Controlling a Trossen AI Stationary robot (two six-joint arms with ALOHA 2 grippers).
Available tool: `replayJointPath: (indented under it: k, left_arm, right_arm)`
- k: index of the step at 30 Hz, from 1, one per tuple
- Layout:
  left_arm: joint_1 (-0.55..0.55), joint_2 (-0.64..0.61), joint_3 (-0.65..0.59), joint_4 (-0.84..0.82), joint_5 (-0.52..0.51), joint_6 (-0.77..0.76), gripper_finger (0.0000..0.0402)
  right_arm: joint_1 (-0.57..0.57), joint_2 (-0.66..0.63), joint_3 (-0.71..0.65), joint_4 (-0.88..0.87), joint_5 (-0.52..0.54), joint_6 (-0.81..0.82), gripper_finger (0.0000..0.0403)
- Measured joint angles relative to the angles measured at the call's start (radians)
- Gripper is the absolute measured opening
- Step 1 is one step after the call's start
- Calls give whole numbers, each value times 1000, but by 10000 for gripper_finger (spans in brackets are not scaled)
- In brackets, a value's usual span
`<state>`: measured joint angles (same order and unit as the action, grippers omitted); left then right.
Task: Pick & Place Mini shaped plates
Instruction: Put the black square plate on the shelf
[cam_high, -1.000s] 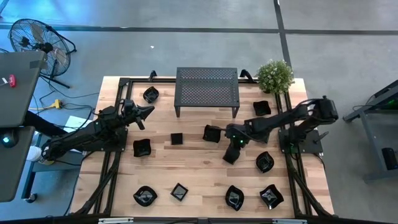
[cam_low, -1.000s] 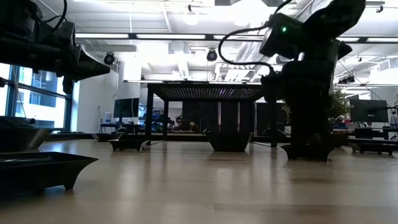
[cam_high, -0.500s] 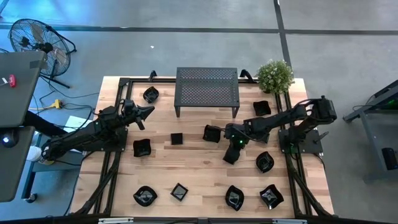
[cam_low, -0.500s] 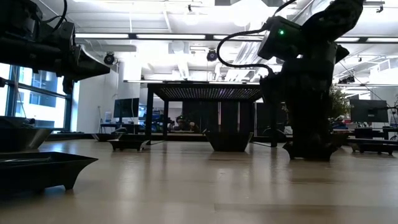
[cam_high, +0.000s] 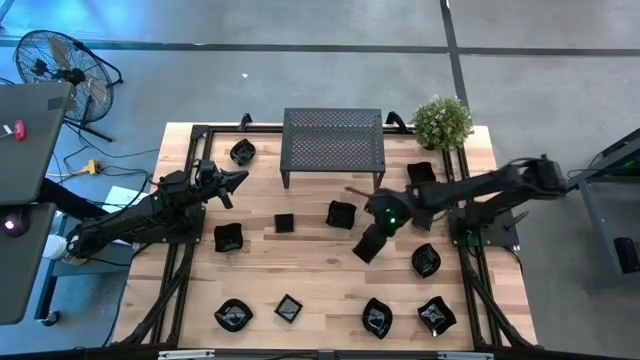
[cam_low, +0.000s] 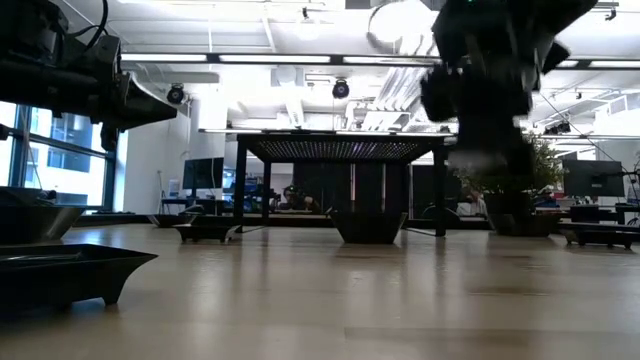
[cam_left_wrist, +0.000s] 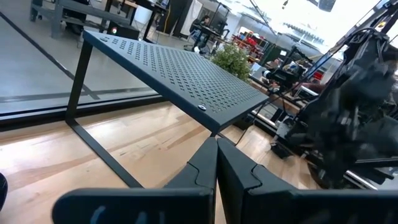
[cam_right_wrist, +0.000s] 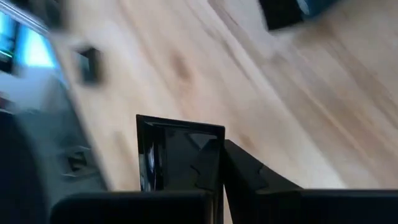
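My right gripper (cam_high: 372, 236) hangs above the table's middle right, shut on a small square black plate (cam_right_wrist: 177, 155), which also shows in the high view (cam_high: 366, 248). In the low view the right gripper (cam_low: 482, 140) is a blur above the wood. Several other mini plates lie flat on the table, among them one (cam_high: 341, 214) near the rack, one (cam_high: 426, 260) at the right and one (cam_high: 228, 237) at the left. My left gripper (cam_high: 238, 179) hovers shut over the far left, holding nothing, its fingertips (cam_left_wrist: 216, 163) closed together. My right gripper pinches one side wall of the square plate (cam_right_wrist: 211, 138), one finger inside the dish and one outside. The fingers come from above, slanting toward the near edge. The plate is lifted clear of the table and hangs tilted below the fingers.
A black perforated metal rack (cam_high: 333, 145) stands at the far middle, with a small potted plant (cam_high: 442, 122) at the far right corner. More plates lie between the rack and the near row of plates (cam_high: 289, 308). Black arm frames run along both table sides.
My right gripper has risen from the table with the square plate, which stood on the wood half a second ago and is now lifted clear and tilted.
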<state>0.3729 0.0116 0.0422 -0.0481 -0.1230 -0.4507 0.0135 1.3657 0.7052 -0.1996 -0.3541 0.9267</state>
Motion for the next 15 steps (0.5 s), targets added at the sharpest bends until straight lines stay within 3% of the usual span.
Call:
replayJointPath:
  k: [3,10,15]
  left_arm:
    - [0,0,0,0,0,0,1]
    - [0,0,0,1,-3,0,1]
    - [0,0,-1,1,-3,0,1]
  right_arm:
    - [-5,-99,0,66,53,97,10]
    - [-100,-226,19,383,390,201,9]
    - [-219,-136,201,253,477,165,9]
